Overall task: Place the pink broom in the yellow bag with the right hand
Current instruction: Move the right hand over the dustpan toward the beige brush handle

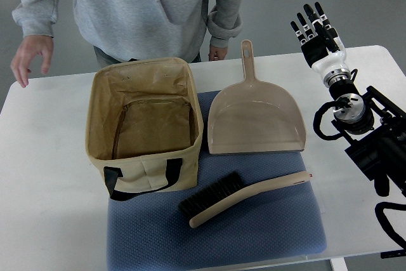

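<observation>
- Top view: the right hand (314, 25) is held above the far right of the white table (44, 176), its fingers (309, 16) stretched out and nothing grasped.
- The pink broom (244, 196) is seen lying on the blue mat (254, 233), near side, bristles to the left, well apart from the hand.
- The yellow bag (144, 125) is stood open on the left, a dustpan (255, 118) just beside it on its right.
- A person (139, 11) in grey is seen at the far edge.
</observation>
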`<state>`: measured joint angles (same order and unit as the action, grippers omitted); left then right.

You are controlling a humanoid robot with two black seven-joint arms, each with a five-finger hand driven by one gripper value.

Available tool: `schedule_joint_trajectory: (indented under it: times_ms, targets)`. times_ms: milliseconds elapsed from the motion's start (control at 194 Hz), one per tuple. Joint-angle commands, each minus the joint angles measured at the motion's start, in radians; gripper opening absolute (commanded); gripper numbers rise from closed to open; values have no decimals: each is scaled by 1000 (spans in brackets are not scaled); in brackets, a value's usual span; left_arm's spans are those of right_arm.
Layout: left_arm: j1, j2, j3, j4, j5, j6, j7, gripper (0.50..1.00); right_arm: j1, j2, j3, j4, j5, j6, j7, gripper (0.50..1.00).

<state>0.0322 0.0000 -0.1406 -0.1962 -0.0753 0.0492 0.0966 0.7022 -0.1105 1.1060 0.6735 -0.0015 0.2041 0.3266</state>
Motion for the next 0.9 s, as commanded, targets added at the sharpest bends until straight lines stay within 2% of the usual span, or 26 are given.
schedule_joint_trajectory:
  times_ms: [0, 103, 139, 392, 515, 685, 788, 896]
  targets:
    - [0, 0, -1, 3, 0, 0, -2, 1000, 0, 0, 0, 0, 0, 1, -1, 940]
    - [0, 0, 10, -2, 3, 0, 12, 1000, 0, -2, 0, 0, 0, -2, -4, 940]
    - [0, 0, 2, -6, 0, 0, -5, 1000, 0, 0, 0, 0, 2, 0, -4, 940]
    - [0, 0, 7, -14, 2, -2, -5, 1000, 8, 0, -3, 11, 0, 0, -3, 940]
    - [0, 0, 10, -11, 2, -2, 3, 1000, 59, -11, -94, 24, -49, -15, -4, 938]
    - [0, 0, 15, -11, 2, -2, 5, 1000, 158, -138, -356, 138, -233, -123, -30, 938]
    - [0, 0, 15, -12, 2, -2, 5, 1000, 249, -235, -522, 163, -288, -118, -44, 938]
    - [-2, 0, 15, -14, 6, -2, 5, 1000, 384, -353, -767, 233, -334, -109, -46, 938]
